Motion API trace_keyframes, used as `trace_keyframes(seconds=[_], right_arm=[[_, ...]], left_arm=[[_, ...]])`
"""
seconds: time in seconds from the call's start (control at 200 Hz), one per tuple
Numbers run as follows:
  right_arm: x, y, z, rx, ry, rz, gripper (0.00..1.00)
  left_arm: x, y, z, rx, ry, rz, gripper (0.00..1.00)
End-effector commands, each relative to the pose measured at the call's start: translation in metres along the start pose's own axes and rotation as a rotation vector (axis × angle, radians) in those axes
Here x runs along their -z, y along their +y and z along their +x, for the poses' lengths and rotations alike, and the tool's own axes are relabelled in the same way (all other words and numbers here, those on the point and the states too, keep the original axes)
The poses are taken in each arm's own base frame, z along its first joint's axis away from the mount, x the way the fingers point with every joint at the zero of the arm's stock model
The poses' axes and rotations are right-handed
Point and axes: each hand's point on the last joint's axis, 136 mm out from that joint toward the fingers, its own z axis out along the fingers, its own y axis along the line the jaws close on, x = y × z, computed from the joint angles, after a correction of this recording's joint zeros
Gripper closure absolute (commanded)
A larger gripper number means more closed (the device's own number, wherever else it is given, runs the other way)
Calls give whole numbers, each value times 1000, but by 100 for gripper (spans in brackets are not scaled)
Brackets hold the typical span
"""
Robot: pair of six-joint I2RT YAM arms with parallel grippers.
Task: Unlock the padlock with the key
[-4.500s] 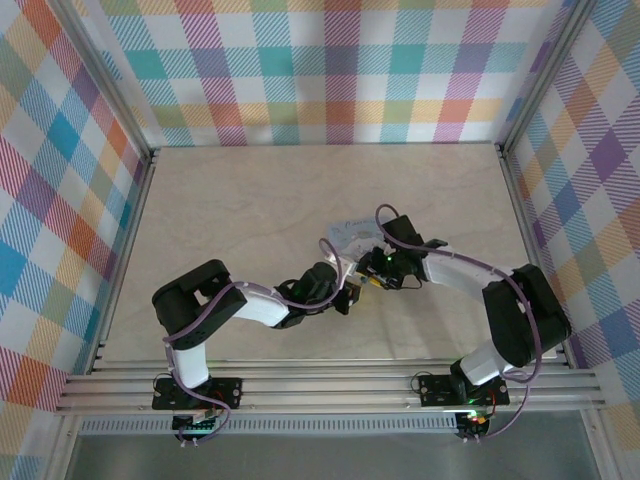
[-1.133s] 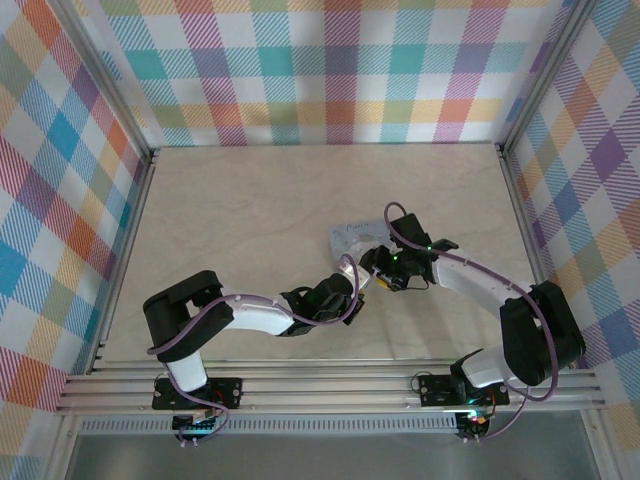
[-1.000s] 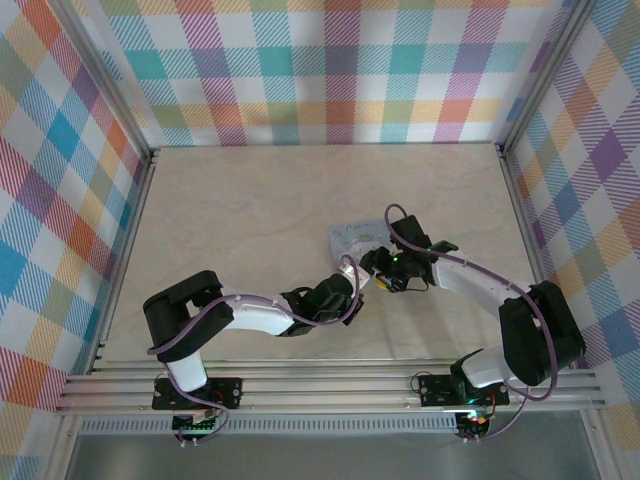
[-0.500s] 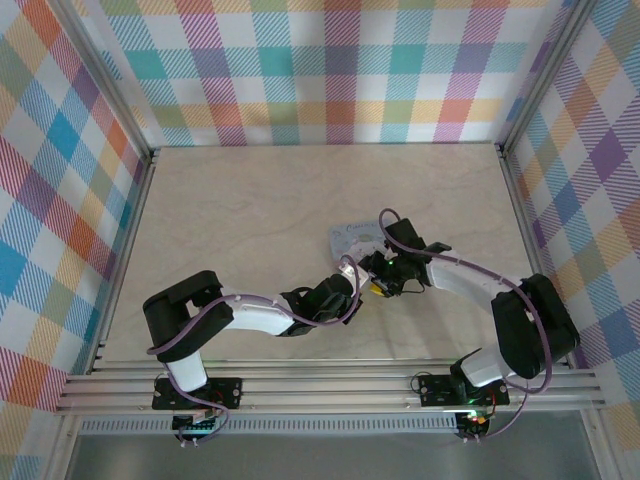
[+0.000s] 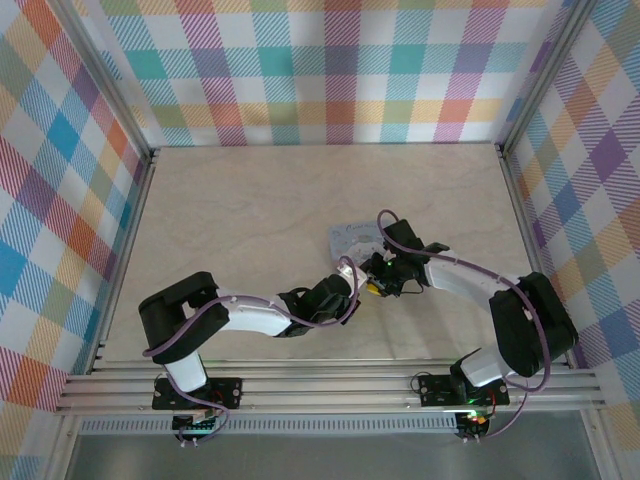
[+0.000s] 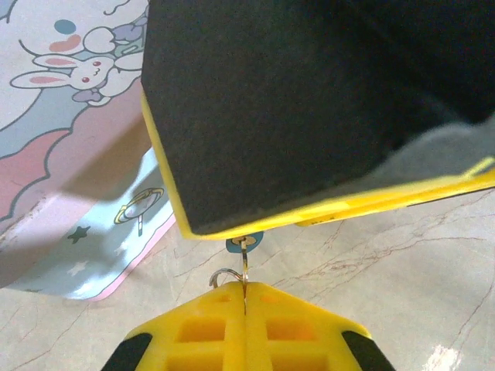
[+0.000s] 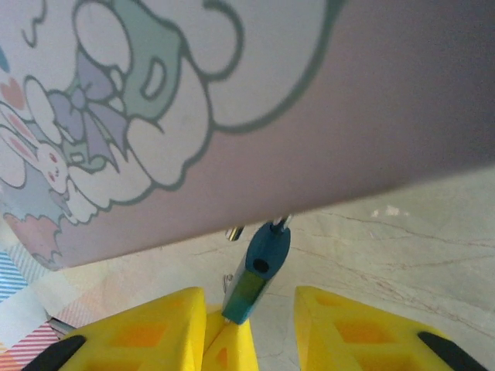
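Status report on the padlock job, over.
Left gripper shut on key, tip at padlock. Right gripper open around padlock, grip not confirmed. Cartoon tin close behind.

padlock [image 7: 257,267]: upper part hidden behind right jaws | tin [image 7: 232,100]: cut off by edges | key [image 6: 244,267]: mostly hidden

Key [image 6: 244,267] in left hand [image 6: 244,292], padlock [image 7: 257,270] between right hand [image 7: 249,305] fingers [image 7: 147,332], tin [image 5: 349,236] just behind

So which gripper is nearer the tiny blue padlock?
Right. The tiny blue padlock sits between the parted jaws of the right gripper; the left gripper faces it just short, shut on a thin metal key aimed at it.
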Motion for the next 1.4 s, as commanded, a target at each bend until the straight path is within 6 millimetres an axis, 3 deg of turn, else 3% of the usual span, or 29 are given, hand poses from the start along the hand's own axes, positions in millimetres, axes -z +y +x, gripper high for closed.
trace_keyframes(seconds=[0.0,0.185,0.395,0.685,0.845,0.915,1.12,1.395], right_arm=[[-10,-7,12,-8,55,30,65],[-14,-10,10,-4,54,44,71],[-12,-8,6,19,38,56,100],[-8,-15,-1,6,0,64,100],[-3,-19,-6,-47,-45,47,100],[2,-22,-9,-67,-71,48,100],[18,-40,-17,-142,-158,63,100],[35,-38,-27,-203,-275,13,100]], left_arm=[[12,-10,-30,8,-100,38,100],[14,-14,-30,16,-111,59,100],[15,-14,-31,34,-108,62,100],[17,-11,-33,47,-111,46,100],[24,-1,-38,74,-123,-2,72],[29,8,-39,91,-127,-38,67],[43,30,-38,146,-134,-97,65],[45,35,-29,176,-127,-106,64]])
